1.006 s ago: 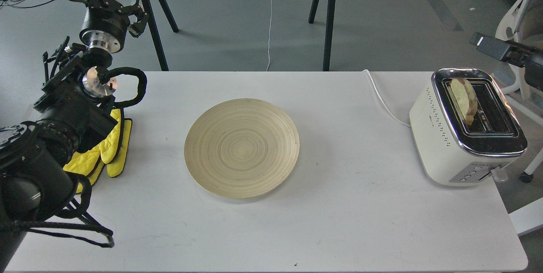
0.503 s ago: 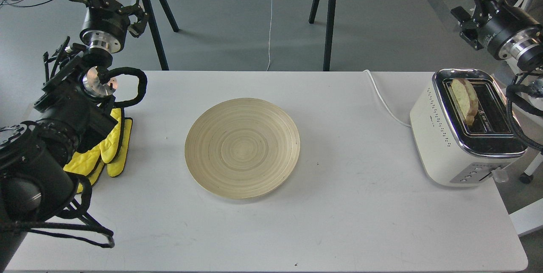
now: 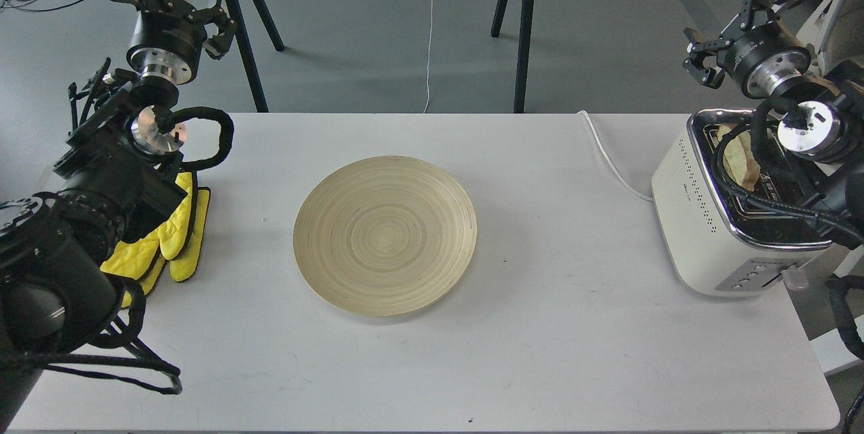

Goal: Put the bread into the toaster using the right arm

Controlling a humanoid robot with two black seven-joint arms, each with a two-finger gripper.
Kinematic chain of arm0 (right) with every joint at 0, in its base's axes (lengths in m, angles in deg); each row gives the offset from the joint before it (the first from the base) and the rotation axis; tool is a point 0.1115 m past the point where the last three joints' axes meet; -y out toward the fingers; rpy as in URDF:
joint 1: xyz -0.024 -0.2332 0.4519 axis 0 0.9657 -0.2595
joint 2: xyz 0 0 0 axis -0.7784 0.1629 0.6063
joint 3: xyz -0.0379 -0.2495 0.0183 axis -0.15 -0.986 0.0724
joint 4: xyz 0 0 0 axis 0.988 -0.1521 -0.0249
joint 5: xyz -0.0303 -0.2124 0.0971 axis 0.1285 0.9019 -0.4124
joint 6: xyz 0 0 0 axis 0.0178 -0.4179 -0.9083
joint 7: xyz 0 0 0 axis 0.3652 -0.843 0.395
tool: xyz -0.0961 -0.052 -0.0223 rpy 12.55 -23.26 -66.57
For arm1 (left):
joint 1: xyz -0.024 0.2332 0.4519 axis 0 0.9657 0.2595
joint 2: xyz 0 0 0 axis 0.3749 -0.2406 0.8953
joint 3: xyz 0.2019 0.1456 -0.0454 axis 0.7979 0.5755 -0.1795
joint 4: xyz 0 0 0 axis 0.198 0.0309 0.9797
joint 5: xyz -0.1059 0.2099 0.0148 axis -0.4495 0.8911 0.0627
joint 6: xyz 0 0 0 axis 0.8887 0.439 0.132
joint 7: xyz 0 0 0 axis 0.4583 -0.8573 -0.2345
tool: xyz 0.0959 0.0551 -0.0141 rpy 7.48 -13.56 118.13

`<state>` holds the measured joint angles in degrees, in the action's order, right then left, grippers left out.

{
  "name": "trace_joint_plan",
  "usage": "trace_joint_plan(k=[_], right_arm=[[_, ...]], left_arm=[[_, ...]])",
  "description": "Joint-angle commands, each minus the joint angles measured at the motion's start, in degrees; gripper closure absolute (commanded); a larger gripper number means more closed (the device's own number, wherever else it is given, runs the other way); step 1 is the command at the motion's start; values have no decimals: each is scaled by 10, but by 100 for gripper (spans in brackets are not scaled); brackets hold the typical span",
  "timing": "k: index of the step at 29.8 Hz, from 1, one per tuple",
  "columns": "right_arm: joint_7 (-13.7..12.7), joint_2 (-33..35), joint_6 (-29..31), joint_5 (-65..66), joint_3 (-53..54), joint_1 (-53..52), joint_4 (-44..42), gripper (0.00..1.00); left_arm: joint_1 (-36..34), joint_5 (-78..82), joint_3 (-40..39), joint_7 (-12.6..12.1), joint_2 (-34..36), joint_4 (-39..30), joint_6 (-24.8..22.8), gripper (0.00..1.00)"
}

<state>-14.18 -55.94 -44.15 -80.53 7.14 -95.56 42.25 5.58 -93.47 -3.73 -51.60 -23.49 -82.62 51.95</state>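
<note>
The bread stands upright in the left slot of the cream-white toaster at the table's right end; a black cable of my right arm partly covers it. My right arm reaches over the toaster's top. Its gripper is raised above and behind the toaster, pointing away, with its fingers apart and nothing between them. My left gripper is held high at the far left, beyond the table's back edge, fingers spread and empty.
A round wooden plate, bare, lies at the table's middle. Yellow gloves lie under my left arm at the left edge. The toaster's white cord runs to the back edge. A second table's black legs stand behind.
My right arm has moved further in from the right over the toaster, its gripper moving left at about the same height. The bread, plate and left arm have not moved.
</note>
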Motion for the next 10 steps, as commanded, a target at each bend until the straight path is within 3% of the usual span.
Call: trace_joint_plan(k=[1,10], right_arm=[[12,-6,6,0,9,0,-8,0],[32,-8,13,-1,6,-1,4,0]], left_arm=[[0,0,0,0,1,0,0,0],[0,0,0,0,1,0,0,0]])
